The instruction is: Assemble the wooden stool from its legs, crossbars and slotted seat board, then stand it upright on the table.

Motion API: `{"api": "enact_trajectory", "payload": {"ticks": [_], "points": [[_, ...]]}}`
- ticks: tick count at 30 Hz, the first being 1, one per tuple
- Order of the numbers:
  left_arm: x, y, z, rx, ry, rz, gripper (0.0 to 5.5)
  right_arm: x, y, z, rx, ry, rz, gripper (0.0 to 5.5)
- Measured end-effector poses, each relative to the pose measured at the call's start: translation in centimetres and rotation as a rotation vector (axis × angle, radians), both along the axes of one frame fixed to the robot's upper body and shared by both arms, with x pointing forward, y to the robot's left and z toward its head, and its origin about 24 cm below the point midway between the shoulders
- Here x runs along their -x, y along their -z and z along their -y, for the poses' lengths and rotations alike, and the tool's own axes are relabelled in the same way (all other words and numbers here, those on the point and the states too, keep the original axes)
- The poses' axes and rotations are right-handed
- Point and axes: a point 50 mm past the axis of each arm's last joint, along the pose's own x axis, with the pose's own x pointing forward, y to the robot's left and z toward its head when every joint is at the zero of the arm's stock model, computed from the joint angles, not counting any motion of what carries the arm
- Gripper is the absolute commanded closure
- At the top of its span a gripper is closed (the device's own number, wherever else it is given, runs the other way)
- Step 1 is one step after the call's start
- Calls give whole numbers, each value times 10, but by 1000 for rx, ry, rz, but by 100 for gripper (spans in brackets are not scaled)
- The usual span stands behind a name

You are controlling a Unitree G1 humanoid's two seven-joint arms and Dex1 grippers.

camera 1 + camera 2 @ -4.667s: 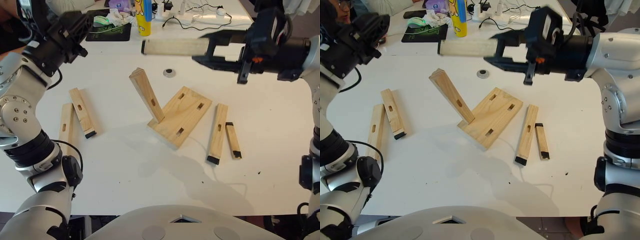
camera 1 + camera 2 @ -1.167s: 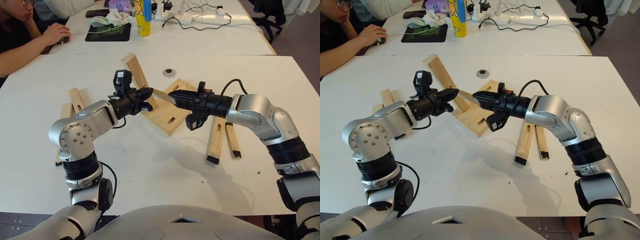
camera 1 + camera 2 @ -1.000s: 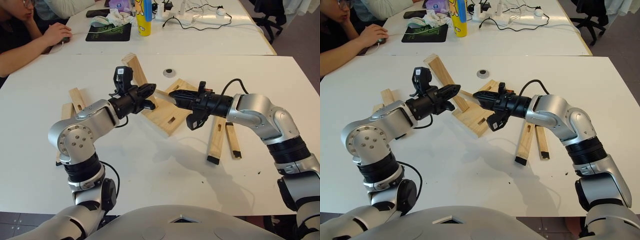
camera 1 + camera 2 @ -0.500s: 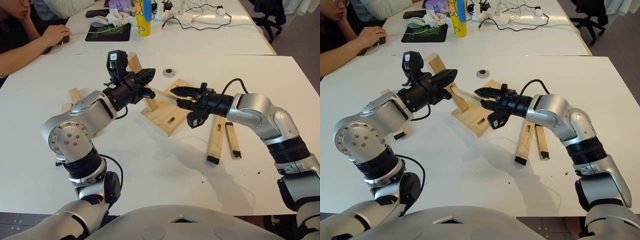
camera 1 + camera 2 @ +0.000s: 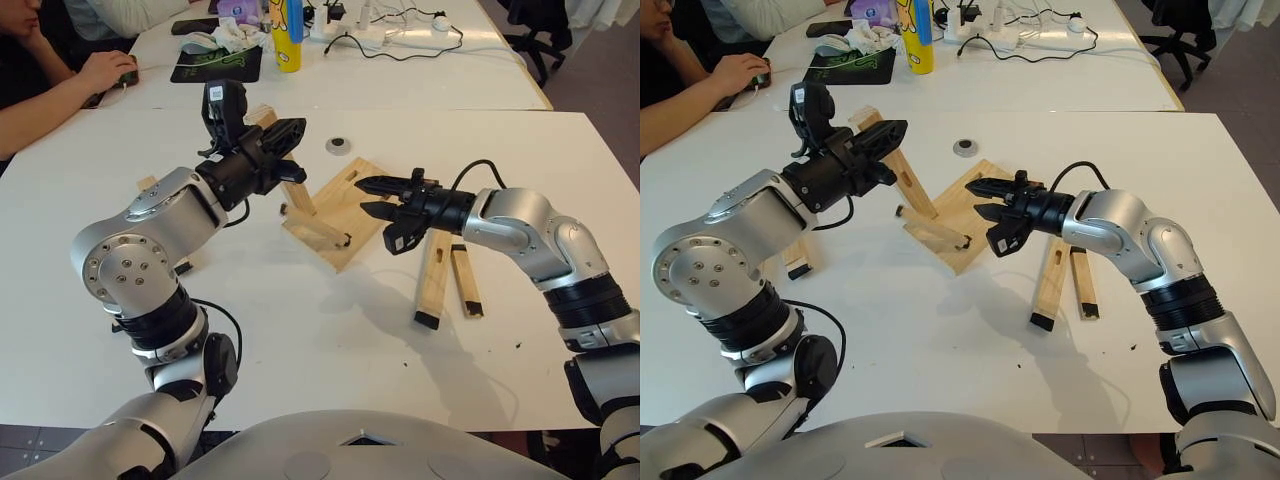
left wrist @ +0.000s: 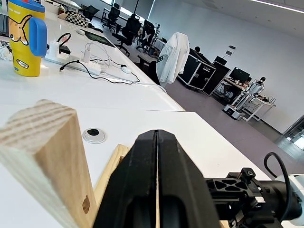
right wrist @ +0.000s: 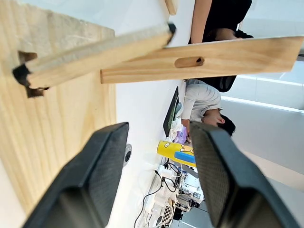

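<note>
Fingers of my right gripper [image 5: 362, 197] are spread, nearest the loose crossbar [image 5: 315, 226] lying lengthwise across the seat board [image 5: 352, 178] on the desk. My left gripper [image 6: 156, 138] hangs higher, fingers together.

Silver rounded arms [image 5: 150, 230], black wrists, black cables [image 5: 468, 172], small screws [image 5: 98, 283]

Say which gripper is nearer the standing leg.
Left. The left gripper is close beside the standing leg, near its top; the right gripper is across the seat board from it.
</note>
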Motion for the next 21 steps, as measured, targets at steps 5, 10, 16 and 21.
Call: {"api": "enact_trajectory", "payload": {"ticks": [5,10,16,21], "points": [[1,-4,0,-1,0,21,550,-1,1,2,-37,40,-76,315],[4,-15,-10,-30,-13,90,550,-8,-2,7,-200,149,-373,315],[14,-29,-30,-51,28,200,550,-11,0,2,-406,237,-760,315],[19,-23,-49,-98,25,196,550,-18,9,2,-464,297,-971,315]]}}
